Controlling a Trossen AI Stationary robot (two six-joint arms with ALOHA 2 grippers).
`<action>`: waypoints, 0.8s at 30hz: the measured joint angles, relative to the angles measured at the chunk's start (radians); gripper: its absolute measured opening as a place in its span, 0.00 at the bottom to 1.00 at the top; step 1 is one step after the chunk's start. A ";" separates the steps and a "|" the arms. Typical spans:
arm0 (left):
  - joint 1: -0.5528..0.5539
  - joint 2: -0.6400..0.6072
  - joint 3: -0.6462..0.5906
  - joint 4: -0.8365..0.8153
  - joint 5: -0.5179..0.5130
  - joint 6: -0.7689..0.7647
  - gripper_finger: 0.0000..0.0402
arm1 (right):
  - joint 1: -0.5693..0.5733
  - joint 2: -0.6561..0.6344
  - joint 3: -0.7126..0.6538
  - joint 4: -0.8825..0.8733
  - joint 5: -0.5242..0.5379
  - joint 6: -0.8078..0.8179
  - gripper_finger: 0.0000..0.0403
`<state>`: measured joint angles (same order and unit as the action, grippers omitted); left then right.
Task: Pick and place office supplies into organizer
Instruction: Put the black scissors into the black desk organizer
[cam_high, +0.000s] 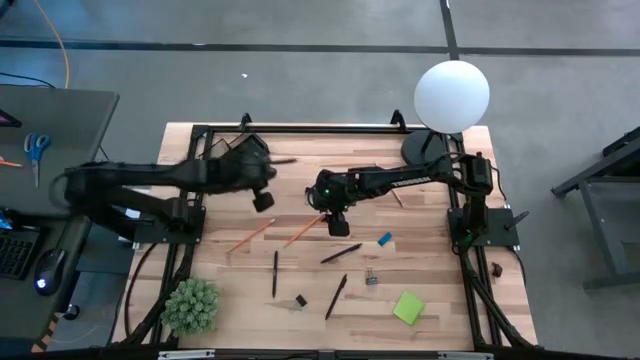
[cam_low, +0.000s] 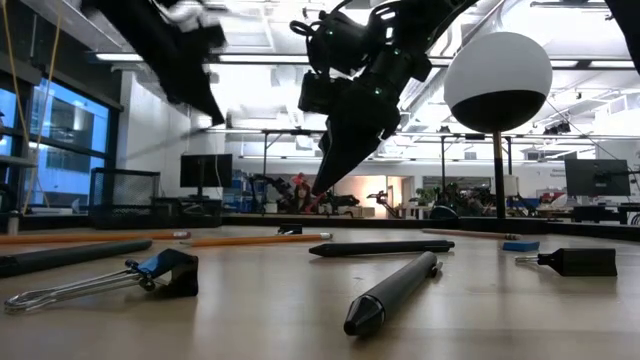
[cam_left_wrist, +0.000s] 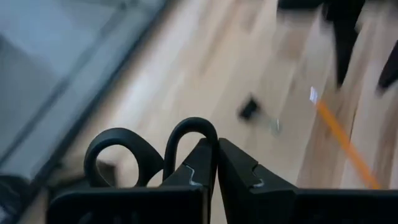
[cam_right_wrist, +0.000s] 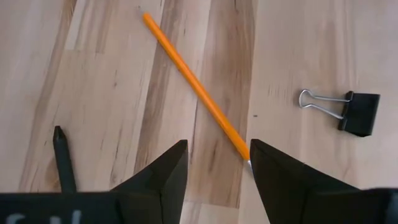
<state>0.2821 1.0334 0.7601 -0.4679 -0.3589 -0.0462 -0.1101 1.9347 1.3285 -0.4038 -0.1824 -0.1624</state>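
Counter (cam_high: 430, 330) surface, high view: bare wood lies open along the near edge between the green sticky-note pad (cam_high: 408, 307) and the potted plant (cam_high: 191, 305) at the near left corner. Pens, pencils, a blue eraser (cam_high: 385, 239) and a binder clip (cam_high: 371, 277) are scattered mid-counter. A white globe lamp (cam_high: 452, 96) stands at the far right corner. The left end effector (cam_high: 262, 200) hangs toward the far left; the right end effector (cam_high: 338, 224) hangs over the centre. A dark mesh organizer stands at the far left, partly hidden by the left arm.

Low view: a black pen (cam_low: 392, 293) and a binder clip (cam_low: 165, 273) lie nearest the camera, with the right end effector (cam_low: 322, 184) clear above the wood.

Left wrist view: its fingers (cam_left_wrist: 199, 177) are pressed together on small black-handled scissors (cam_left_wrist: 146, 152), raised off the counter.

Right wrist view: the fingers (cam_right_wrist: 163, 177) stand apart, empty, straddling the tip of an orange pencil (cam_right_wrist: 194, 87); a binder clip (cam_right_wrist: 348, 111) lies well apart.
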 joint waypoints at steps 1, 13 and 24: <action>0.000 -0.050 0.000 0.001 -0.005 0.011 0.00 | 0.000 0.000 0.000 0.000 0.000 0.001 0.41; 0.000 -0.409 0.000 -0.035 -0.124 0.161 0.00 | 0.000 0.000 0.000 0.038 0.000 -0.002 0.41; 0.233 -0.366 0.000 0.020 0.021 0.224 0.00 | 0.000 0.000 0.000 0.071 -0.002 -0.002 0.41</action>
<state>0.5149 0.6673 0.7597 -0.4484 -0.3383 0.1776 -0.1101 1.9347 1.3285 -0.3329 -0.1840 -0.1642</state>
